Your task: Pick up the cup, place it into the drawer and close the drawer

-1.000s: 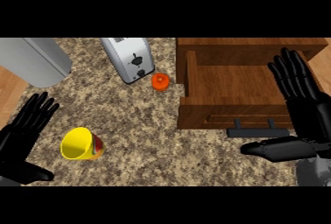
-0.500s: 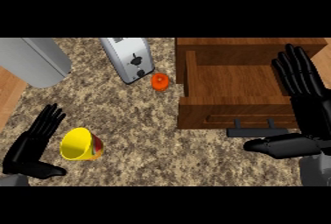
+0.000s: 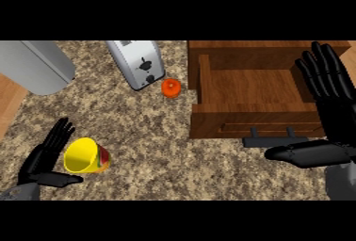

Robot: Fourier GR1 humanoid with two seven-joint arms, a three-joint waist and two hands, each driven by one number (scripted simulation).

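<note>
we note the left robot hand open, fingers straight, close beside one yellow cup at 8 o'clock on the counter. right robot hand open over one open drawer at 3 o'clock.

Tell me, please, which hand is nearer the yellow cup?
Left. The left hand is open right beside the yellow cup; the right hand is over by the wooden drawer.

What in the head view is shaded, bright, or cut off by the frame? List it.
Head view: even lighting, no blur; the open drawer has a darker shaded interior along its left wall; the toaster shows a pale sheen; the yellow cup is brightly lit beside the left hand; the right hand is cut by the right edge.
</note>
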